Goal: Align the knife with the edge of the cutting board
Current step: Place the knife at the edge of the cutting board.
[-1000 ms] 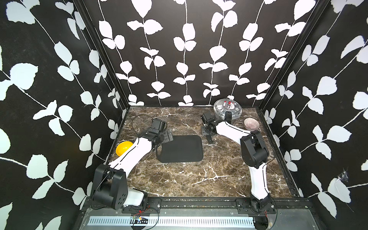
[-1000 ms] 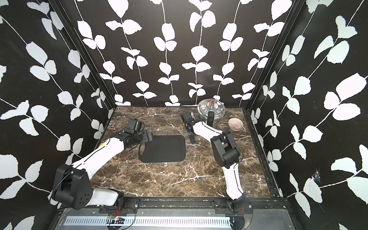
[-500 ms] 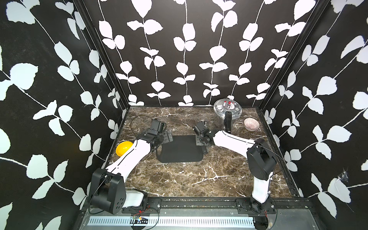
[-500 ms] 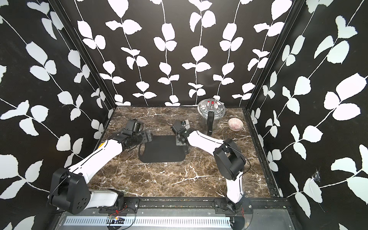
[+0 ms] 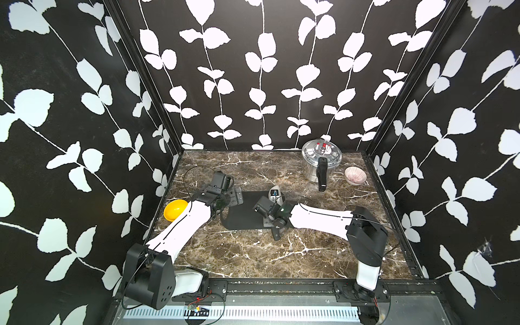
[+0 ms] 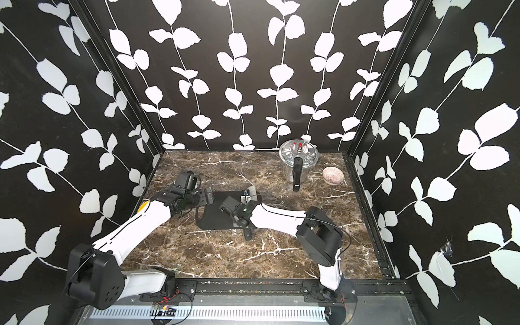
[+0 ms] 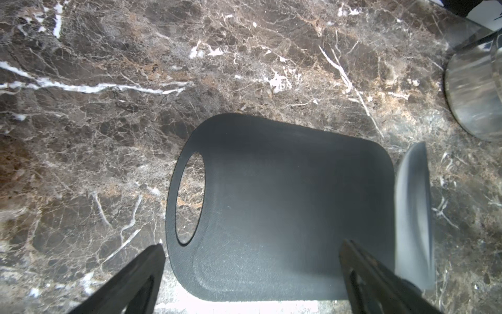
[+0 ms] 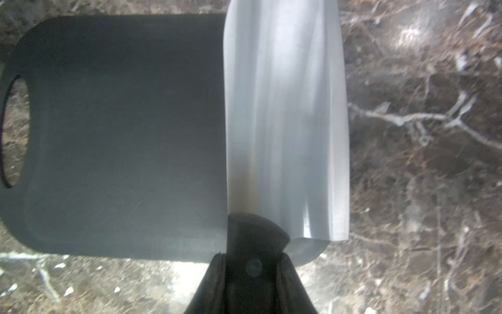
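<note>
The matte-black cutting board (image 5: 242,213) (image 6: 213,211) lies mid-table, its loop cutout (image 7: 190,198) at the left end. My right gripper (image 8: 252,265) (image 5: 274,223) is shut on the knife's black handle (image 8: 254,239). The broad silver blade (image 8: 285,122) (image 5: 274,194) points toward the back wall and runs along the board's right end, hiding that edge in the right wrist view. The handle's tail (image 5: 276,235) sticks out past the board's front edge. My left gripper (image 7: 252,244) (image 5: 237,196) is open over the board's left end, holding nothing.
A lidded steel pot (image 5: 320,157) with a long black handle (image 5: 322,176) stands at the back right, a pink shell-shaped bowl (image 5: 355,175) beside it. A yellow bowl (image 5: 175,209) sits at the left table edge, behind the left arm.
My right arm has carried the knife from near the pot leftward and forward to the board's right end. The left arm has hardly moved.
</note>
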Robot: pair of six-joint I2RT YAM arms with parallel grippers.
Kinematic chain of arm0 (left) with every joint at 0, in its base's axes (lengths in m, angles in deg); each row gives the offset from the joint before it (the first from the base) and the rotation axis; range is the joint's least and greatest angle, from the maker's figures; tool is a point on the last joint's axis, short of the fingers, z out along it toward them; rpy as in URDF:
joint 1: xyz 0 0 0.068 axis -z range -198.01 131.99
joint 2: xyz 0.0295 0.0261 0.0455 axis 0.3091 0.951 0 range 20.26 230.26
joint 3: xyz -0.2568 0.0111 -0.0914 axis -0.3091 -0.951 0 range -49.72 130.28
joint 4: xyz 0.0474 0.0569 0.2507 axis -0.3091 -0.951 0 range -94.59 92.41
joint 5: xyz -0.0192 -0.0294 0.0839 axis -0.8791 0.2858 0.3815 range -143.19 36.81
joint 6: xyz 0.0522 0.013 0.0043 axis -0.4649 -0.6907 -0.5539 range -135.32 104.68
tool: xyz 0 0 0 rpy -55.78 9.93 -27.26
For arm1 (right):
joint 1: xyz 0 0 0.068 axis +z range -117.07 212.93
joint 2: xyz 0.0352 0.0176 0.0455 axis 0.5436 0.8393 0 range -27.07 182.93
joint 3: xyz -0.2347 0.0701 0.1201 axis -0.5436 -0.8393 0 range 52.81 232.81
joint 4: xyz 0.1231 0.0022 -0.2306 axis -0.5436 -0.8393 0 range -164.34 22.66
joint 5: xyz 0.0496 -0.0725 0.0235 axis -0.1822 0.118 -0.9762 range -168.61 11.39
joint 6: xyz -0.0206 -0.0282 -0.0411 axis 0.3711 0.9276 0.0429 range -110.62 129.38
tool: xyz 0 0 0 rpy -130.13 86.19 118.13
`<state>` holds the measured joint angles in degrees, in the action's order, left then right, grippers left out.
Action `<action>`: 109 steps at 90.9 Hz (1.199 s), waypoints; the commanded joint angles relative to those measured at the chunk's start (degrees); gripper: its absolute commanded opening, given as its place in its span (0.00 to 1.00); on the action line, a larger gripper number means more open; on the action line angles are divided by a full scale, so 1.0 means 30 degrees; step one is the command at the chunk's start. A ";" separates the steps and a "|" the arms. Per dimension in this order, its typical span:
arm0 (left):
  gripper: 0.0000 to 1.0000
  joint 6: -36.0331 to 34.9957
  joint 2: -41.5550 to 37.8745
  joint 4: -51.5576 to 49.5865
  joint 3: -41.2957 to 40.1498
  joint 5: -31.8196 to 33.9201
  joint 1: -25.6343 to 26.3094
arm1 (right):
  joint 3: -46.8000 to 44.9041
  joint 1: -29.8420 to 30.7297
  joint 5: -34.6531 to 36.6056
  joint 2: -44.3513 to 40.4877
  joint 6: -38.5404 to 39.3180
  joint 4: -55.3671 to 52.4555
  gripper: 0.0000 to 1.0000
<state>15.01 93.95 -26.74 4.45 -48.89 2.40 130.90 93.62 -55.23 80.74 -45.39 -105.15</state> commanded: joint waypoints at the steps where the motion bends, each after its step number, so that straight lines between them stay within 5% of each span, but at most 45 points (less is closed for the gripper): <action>1: 0.99 -0.0287 -0.0785 -0.0420 -0.0324 0.0094 -0.0093 | -0.0166 0.0416 0.0908 0.0286 -0.1440 -0.0156 0.07; 109: 0.98 -0.0475 -0.0851 -0.0797 0.0035 0.1057 -0.0094 | -0.1126 0.0840 0.0557 0.1853 -0.2095 0.0793 0.07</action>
<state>13.63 91.68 -27.94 3.71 -46.49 2.40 126.81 96.07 -54.53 85.44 -52.18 -104.08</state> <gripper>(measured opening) 0.985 0.270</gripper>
